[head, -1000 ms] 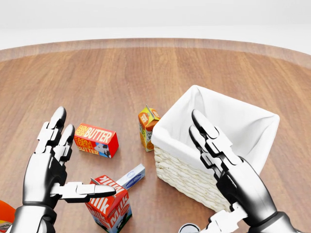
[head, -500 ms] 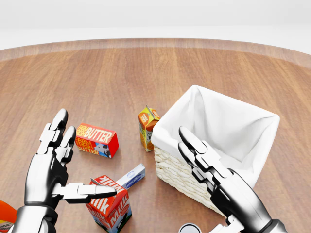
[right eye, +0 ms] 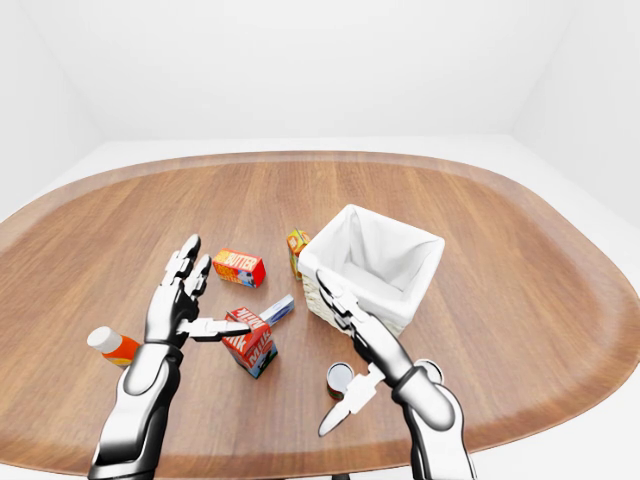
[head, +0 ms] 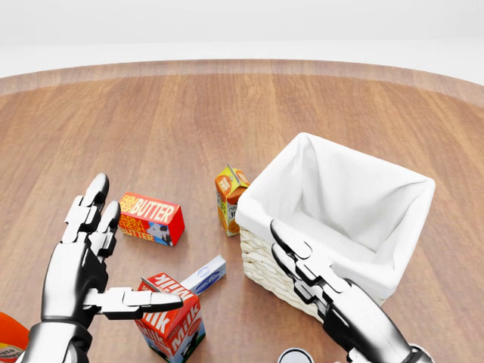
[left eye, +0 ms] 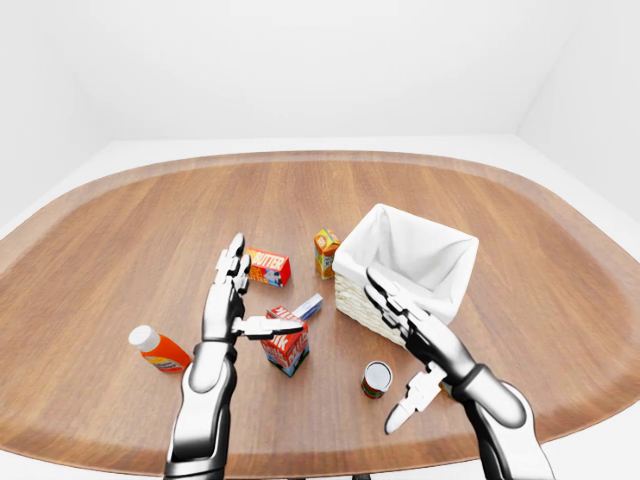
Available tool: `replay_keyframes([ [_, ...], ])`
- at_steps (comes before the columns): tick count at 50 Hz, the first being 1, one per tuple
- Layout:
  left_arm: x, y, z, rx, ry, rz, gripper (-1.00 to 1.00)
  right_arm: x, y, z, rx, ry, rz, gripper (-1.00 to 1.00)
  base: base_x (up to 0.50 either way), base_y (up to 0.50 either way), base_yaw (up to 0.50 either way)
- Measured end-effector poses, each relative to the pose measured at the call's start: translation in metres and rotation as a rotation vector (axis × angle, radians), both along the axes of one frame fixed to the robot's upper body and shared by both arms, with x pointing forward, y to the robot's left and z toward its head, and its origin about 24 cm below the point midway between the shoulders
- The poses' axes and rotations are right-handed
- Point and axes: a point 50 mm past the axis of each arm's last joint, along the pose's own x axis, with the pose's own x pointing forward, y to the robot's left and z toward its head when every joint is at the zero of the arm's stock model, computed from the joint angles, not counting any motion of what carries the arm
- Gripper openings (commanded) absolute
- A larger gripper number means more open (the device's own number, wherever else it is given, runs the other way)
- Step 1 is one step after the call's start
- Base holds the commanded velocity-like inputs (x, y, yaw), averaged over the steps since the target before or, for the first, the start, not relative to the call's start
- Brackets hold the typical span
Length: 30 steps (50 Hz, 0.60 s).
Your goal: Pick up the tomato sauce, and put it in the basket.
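The tomato sauce is a small can with a red label and a pale lid. It stands on the wooden table, below the basket in the left-eye view. The white-lined wicker basket sits to the right of centre and holds nothing that I can see. My right hand is open, fingers straight and close together. It hovers just right of the can and beside the basket's near wall, apart from the can. My left hand is open and empty over the milk carton.
A butter box, an orange juice carton and a small blue-and-white box lie left of the basket. An orange bottle with a white cap lies at the far left. The table's curved edge runs along the bottom.
My right hand has dropped lower and moved left in the head view, off the basket's rim to its near wall. The left hand has barely shifted.
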Motion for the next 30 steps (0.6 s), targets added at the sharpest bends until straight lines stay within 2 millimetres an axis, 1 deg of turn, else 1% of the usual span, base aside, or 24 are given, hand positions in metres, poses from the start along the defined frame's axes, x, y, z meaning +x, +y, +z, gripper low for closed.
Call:
replay_keyframes([
  [21,-0.001,-0.001,-0.002,0.003,0.008,-0.003,0.91,-0.01,0.003,-0.007,-0.06,0.008,0.015,1.0,0.0,0.0,0.0],
  [30,-0.001,-0.001,-0.003,0.004,0.014,-0.004,0.91,-0.013,0.004,-0.015,-0.094,0.009,0.024,1.0,0.0,0.0,0.0],
])
